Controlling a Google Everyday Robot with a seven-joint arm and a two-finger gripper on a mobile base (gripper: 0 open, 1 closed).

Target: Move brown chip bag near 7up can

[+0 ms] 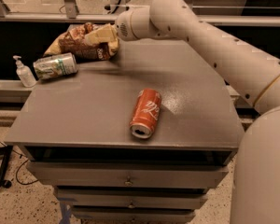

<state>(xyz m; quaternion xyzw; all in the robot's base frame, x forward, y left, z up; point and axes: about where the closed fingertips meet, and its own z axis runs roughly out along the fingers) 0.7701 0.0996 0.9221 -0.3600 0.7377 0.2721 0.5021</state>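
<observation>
The brown chip bag (77, 45) lies crinkled at the table's far left corner. The 7up can (55, 66) lies on its side just in front and to the left of the bag, close to its edge. My gripper (99, 34) reaches in from the right at the back of the table. It sits on the bag's right end and is open. The bag rests low, on or just above the table top.
A red Coca-Cola can (146, 113) lies on its side near the table's middle front. A small white pump bottle (23, 72) stands on a ledge left of the grey table (93, 106). Drawers are below the front edge. My arm (214, 45) spans the back right.
</observation>
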